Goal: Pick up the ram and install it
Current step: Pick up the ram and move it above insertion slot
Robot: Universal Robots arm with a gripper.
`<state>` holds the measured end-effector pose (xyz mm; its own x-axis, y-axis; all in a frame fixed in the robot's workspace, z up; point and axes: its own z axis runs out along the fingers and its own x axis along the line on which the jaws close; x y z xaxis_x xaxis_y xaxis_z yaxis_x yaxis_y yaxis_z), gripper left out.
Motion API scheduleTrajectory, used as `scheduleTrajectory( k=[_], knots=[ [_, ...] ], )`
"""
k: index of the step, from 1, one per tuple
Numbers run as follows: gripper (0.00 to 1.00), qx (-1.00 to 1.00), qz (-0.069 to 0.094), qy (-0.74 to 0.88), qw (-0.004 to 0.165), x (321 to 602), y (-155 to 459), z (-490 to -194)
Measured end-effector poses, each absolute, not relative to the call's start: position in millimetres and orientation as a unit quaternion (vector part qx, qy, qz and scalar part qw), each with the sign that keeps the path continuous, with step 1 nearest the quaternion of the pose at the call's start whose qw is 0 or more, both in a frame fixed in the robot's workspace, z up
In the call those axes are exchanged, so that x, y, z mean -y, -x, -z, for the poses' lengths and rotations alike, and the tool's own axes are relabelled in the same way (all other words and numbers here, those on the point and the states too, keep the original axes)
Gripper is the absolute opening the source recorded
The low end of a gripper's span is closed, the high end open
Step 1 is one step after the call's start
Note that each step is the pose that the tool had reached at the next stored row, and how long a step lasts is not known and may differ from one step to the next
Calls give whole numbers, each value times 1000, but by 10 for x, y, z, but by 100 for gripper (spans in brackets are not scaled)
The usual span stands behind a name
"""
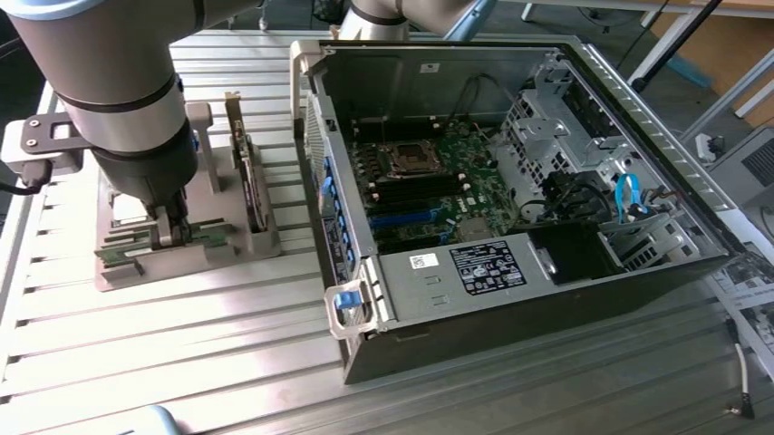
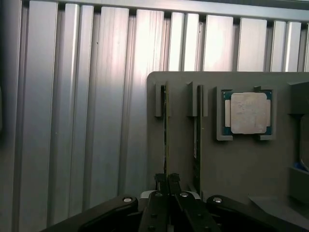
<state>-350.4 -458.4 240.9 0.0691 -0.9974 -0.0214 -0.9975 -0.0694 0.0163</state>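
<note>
The ram (image 2: 165,125) is a thin green stick standing on edge in a slot of the grey holder (image 2: 241,164). My gripper (image 2: 167,180) is shut on its middle, one black finger on each side of the board. In the exterior view the gripper (image 1: 169,234) reaches straight down into the holder (image 1: 181,265) at the exterior view's left, with the green ram (image 1: 214,237) showing beside the fingers. The stick still sits in its slot. A second stick (image 2: 197,140) stands in the neighbouring slot.
A square silver processor (image 2: 248,112) lies in a pocket of the holder. A dark expansion card (image 1: 250,181) stands upright to the right of the gripper in the exterior view. The open computer case (image 1: 362,299) lies to the exterior view's right, its motherboard (image 1: 423,195) exposed. All rest on a ribbed metal table (image 1: 181,362).
</note>
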Motion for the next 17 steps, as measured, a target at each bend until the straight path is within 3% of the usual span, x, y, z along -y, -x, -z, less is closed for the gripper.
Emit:
scheduleTrajectory(
  k=[17],
  knots=[
    [12, -682, -13, 731, 1, 4584, 3504, -2707]
  ],
)
